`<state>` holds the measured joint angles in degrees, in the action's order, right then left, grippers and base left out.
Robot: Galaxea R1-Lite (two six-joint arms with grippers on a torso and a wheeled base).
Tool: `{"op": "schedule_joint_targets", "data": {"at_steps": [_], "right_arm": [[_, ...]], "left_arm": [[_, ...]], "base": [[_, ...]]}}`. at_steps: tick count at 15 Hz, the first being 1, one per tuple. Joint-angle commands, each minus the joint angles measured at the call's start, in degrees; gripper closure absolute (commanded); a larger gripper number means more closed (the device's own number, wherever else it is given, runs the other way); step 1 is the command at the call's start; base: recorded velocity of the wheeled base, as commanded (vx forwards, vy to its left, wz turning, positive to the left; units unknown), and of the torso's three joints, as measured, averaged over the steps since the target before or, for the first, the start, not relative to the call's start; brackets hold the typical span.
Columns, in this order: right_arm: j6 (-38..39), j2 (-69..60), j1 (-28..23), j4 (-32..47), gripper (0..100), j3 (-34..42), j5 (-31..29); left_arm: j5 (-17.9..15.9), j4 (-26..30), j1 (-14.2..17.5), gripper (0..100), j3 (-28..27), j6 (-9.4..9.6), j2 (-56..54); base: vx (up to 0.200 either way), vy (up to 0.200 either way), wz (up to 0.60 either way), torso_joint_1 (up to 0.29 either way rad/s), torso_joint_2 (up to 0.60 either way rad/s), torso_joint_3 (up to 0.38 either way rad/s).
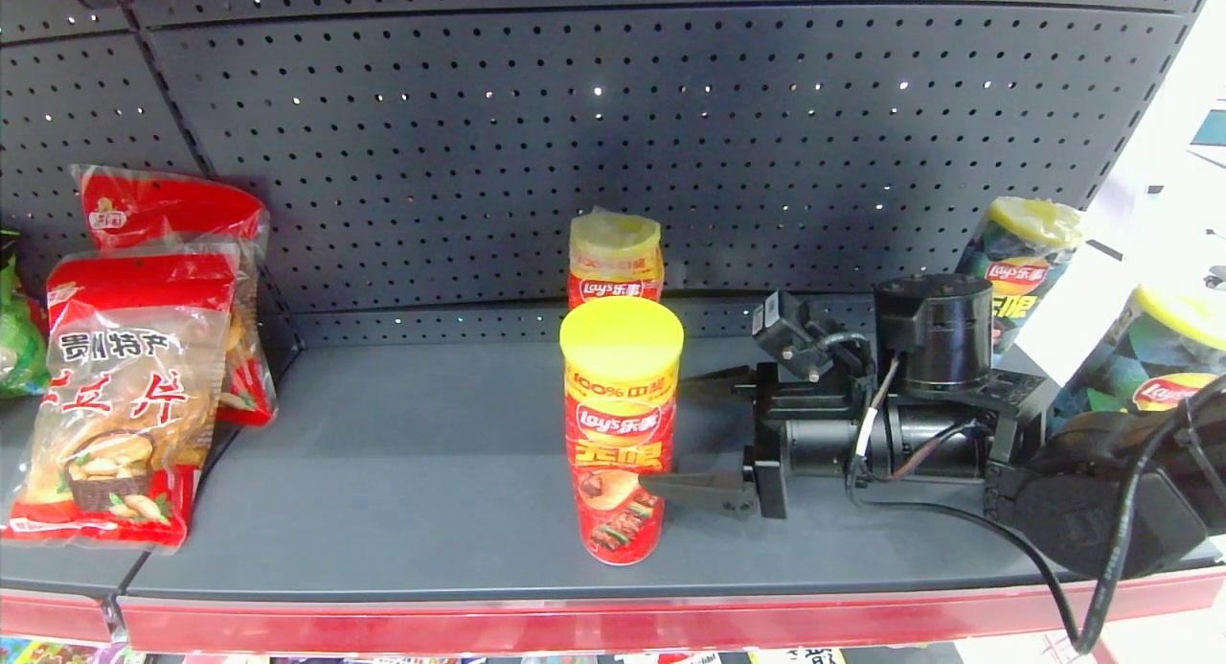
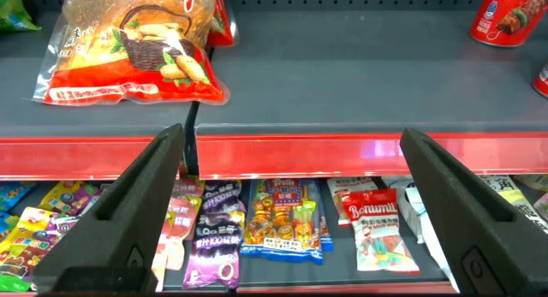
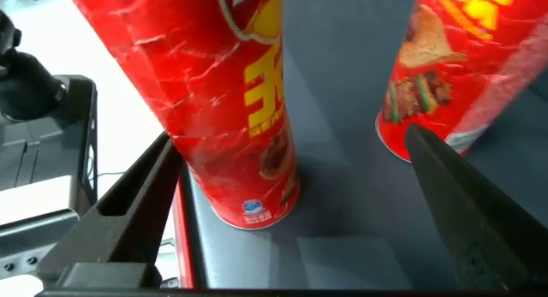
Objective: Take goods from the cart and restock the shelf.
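Backdrop: dark grey pegboard back panel (image 1: pixel 670 118), spanning the whole bay.
Surface: grey shelf (image 1: pixel 402 472), with a red edge strip (image 1: pixel 575 626) along its front and a wide bare stretch in the middle.
Right gripper: the right gripper (image 1: pixel 668 432) comes in from the right, low over the shelf. Its jaws are spread wide, one finger in front of the front crisp can and one behind it. It grips nothing. The nearer fingertip is right at the can's side; I cannot tell whether it touches.
Snack bags: two red-and-clear snack bags (image 1: pixel 115 405) lean at the left end, one behind the other, with a green pack (image 1: pixel 14 338) at the far left edge.
Dark cans: two dark-labelled cans (image 1: pixel 1020 262) with yellow lids stand at the right, beyond the arm.
Task item: the front crisp can (image 1: pixel 618 424) is red with a yellow lid and stands upright near the shelf's front edge.
Behind it: the rear crisp can (image 1: pixel 613 257), of the same kind, stands close to the back panel, directly behind the front one.
Left gripper: the left gripper (image 2: pixel 293 133) is held in front of the red edge strip, jaws wide apart and empty. Sweet packets (image 2: pixel 282 220) lie on the tier below.
Progress: two red cans stand in a row, so this one looks delivered. Probably left to do: draw the right arm clear without knocking the can, then fetch more stock for the bare stretch.
Print: the cans carry a round logo, bold characters and food pictures, and the bags carry large characters. None of the wording is given here.
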<state>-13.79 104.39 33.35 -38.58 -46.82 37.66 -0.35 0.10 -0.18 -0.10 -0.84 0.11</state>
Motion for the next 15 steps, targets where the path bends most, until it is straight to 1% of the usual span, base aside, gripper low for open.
{"op": "schedule_joint_targets", "data": {"at_steps": [1,7,11,15], "right_arm": [[-0.1,-0.06,-0.22,0.0,0,0.15,0.05],[-0.01,-1.12,1.01,0.0,0,0.77,-0.04],[0.08,-5.25,1.1,0.18,0,2.0,-0.3],[0.08,-10.7,0.66,0.18,0,5.43,-0.3]], "left_arm": [[0.0,-0.01,0.01,0,0.01,-0.04,0.07],[0.0,-0.01,0.01,0,0.01,-0.04,0.07],[0.0,-0.01,0.01,0,0.01,-0.04,0.07],[0.0,-0.01,0.01,0,0.01,-0.04,0.07]], "base": [[0.0,0.0,0.0,0.0,0.0,0.0],[0.0,0.0,0.0,0.0,0.0,0.0],[0.0,0.0,0.0,0.0,0.0,0.0],[0.0,0.0,0.0,0.0,0.0,0.0]]}}
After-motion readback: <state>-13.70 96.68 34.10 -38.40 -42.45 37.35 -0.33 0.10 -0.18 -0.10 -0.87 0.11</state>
